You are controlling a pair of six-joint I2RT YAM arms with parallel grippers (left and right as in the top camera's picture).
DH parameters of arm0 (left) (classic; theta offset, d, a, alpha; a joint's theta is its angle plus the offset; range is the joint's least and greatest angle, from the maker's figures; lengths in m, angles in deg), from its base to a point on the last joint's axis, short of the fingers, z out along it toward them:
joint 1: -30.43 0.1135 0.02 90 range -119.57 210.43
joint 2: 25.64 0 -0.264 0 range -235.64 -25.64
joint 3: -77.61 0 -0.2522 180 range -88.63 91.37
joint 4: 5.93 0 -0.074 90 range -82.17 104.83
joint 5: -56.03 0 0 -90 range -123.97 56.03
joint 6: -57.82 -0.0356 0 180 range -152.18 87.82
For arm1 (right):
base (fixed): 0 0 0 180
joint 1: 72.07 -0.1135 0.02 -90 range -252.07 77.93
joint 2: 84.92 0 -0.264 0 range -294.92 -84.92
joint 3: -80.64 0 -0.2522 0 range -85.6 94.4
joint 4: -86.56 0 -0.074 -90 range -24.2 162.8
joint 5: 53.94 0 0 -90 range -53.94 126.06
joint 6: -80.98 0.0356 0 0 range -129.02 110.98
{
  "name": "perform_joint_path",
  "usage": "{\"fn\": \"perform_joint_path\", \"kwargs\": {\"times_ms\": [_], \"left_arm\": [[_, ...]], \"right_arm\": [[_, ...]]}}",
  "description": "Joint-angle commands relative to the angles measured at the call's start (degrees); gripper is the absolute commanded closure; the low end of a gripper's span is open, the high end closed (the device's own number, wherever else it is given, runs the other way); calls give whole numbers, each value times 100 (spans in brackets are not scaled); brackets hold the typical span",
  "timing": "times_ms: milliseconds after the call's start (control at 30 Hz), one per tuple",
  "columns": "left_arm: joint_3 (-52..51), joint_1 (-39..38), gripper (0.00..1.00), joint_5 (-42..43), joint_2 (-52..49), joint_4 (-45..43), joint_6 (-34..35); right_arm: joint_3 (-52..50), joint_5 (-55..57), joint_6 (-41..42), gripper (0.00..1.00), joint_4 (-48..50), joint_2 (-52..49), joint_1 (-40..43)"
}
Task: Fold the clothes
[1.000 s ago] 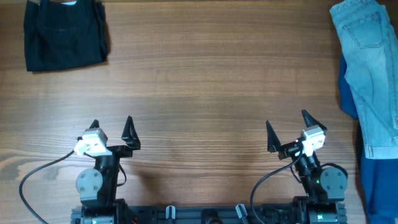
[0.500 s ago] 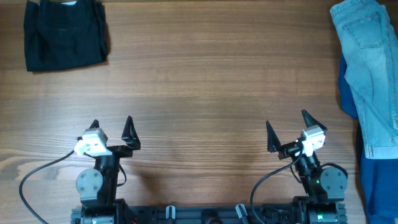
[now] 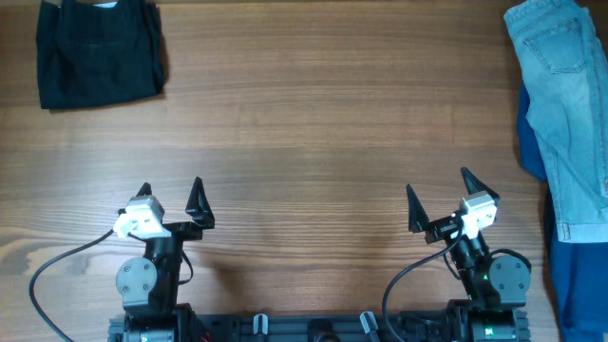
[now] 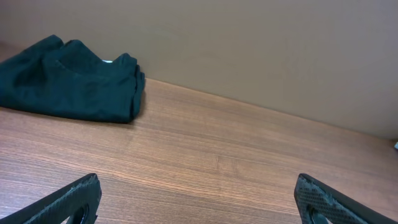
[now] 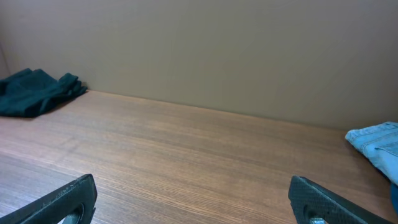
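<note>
**Desk:** Where do we stand on the fold?

**Floor:** At the very start, by our reading. The shorts (image 3: 560, 104) lie unfolded and rumpled along the right edge of the table (image 3: 313, 133), partly over a dark blue garment (image 3: 573, 285). Neither arm touches them.

**Desk:** And our grippers?

**Floor:** Both sit at the near edge. The left gripper (image 3: 171, 185) has its fingers spread wide with nothing between them. The right gripper (image 3: 438, 180) is the same, well apart from the shorts.

**Desk:** So what is left?

**Floor:** Everything, we judge: reach the shorts, draw them onto open wood, flatten them, fold them.

**Desk:** The surface?

**Floor:** Brown wood grain, bare across the middle. A black garment (image 3: 98, 49) sits folded at the far left corner.

**Desk:** The room?

**Floor:** Our wrist cameras show only a plain beige wall (image 4: 249, 50) rising behind the table's far edge.
</note>
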Motion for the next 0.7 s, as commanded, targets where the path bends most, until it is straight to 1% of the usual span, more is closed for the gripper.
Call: {"fn": "perform_joint_path", "kwargs": {"times_ms": [0, 533, 667], "left_arm": [[-31, 31, 0, -13, 61, 24, 70], [-31, 31, 0, -13, 61, 24, 68], [-31, 31, 0, -13, 61, 22, 70]], "right_arm": [[-9, 50, -17, 0, 11, 44, -2], [-9, 50, -26, 0, 11, 44, -2], [-9, 201, -192, 0, 13, 44, 0]]}}
